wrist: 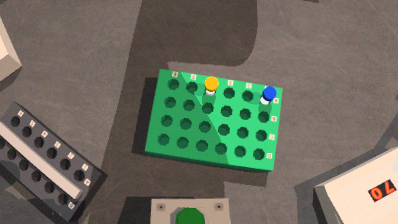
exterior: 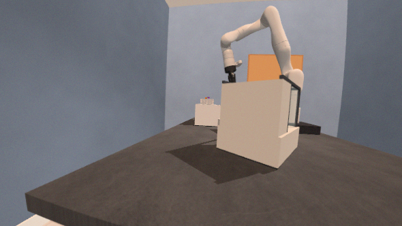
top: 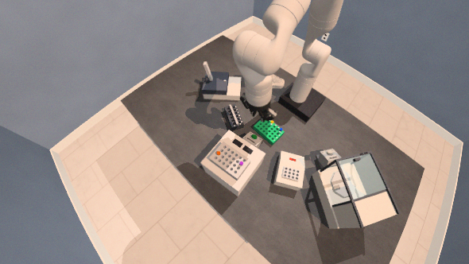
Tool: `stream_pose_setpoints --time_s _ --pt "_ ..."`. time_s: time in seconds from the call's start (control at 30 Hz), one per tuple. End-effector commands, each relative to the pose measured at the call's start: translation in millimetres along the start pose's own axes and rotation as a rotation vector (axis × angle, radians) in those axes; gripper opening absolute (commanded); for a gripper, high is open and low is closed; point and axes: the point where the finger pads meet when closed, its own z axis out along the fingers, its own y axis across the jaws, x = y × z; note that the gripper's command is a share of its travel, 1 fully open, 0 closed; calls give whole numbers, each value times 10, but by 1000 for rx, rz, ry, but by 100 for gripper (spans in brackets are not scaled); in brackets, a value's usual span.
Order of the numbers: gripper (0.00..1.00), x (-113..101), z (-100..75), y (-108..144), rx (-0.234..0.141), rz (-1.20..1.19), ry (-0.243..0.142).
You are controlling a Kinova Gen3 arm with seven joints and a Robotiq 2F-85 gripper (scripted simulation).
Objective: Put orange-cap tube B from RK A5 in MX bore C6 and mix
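Observation:
Tube B's orange cap (top: 218, 152) shows in a far corner bore of the white mixer MX (top: 232, 161). A purple-capped tube (top: 241, 163) stands in another mixer bore. The two lamp windows (top: 242, 145) on the mixer's top look dark. The green START key (top: 253, 137) sits at the mixer's front and also shows at the bottom edge of the wrist view (wrist: 189, 216). My gripper (top: 261, 113) hangs above the green rack RK (wrist: 212, 120), partly open and empty. Its fingers do not show in the wrist view.
The rack holds a yellow-capped tube (wrist: 211, 82) and a blue-capped tube (wrist: 269, 93) in its near row. The dark magnet block (wrist: 42, 160) lies left of the rack and the dry block (wrist: 365, 195) lies right. The balance (top: 349, 191) and the spectrophotometer (top: 220, 85) stand at the two ends.

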Motion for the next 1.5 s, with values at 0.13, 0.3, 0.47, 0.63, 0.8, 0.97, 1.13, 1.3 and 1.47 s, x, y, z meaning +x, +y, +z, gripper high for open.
stream_pose_setpoints --time_s 0.13,0.3,0.47,0.63,0.8,0.97,1.13,1.3,1.47 --pt "42 203 37 52 0 0 -2" --pt "42 361 71 93 0 0 -2" --pt "42 456 92 117 0 0 -2" --pt "42 615 126 157 0 0 -2" --pt "42 773 160 197 0 0 -2" --pt "42 881 183 225 0 0 -2" --pt "42 881 183 225 0 0 -2" --pt "10 739 262 188 -21 198 -22" --pt "10 597 340 152 -42 396 -43"
